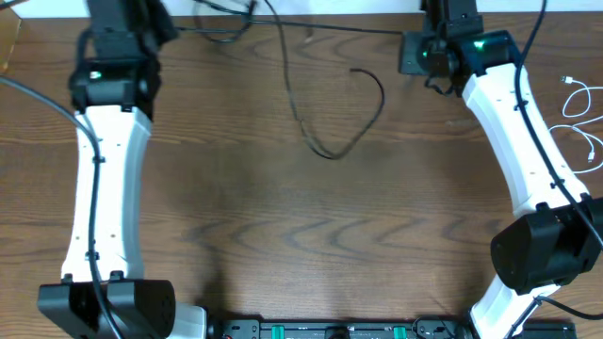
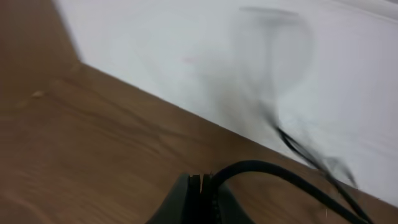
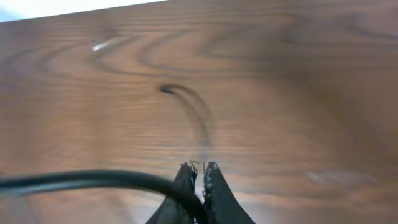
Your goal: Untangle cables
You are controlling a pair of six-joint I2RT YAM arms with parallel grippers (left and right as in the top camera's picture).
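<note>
The black cable (image 1: 325,151) runs along the table's far edge between both grippers, and a loop of it sags toward the table's middle, with its plug end (image 1: 354,69) lying loose. My left gripper (image 1: 141,24) is at the far left. In the left wrist view, that gripper (image 2: 201,177) is shut and the black cable (image 2: 280,171) comes out of its tips to the right. My right gripper (image 1: 411,49) is at the far right. In its own view, this gripper (image 3: 200,167) is shut on the black cable (image 3: 93,180), which enters from the left. The white cable (image 1: 584,118) lies coiled at the right edge.
A white wall (image 2: 217,50) borders the table's far edge, close behind the left gripper. A brown box corner (image 1: 8,42) sits at the far left. A black rail (image 1: 330,330) with the arm bases runs along the front edge.
</note>
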